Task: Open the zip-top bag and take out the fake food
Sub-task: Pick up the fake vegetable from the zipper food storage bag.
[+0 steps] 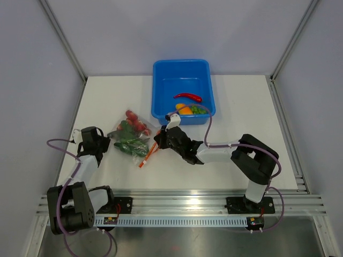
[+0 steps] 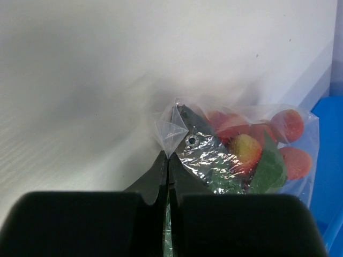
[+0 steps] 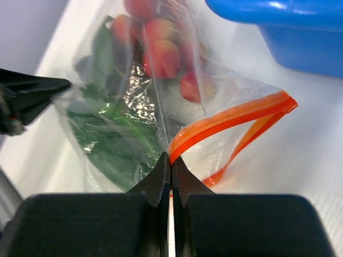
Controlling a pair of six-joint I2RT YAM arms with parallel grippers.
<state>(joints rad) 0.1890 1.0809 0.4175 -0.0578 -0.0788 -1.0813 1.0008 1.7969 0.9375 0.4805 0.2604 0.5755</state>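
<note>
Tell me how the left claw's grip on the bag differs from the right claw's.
The left claw pinches a clear plastic corner of the bag; the right claw pinches the orange zip strip at its mouth. In the top view the left claw sits at the bag's left side, the right claw at its right side, nearer the tub. Shared: both are shut on the same bag.
</note>
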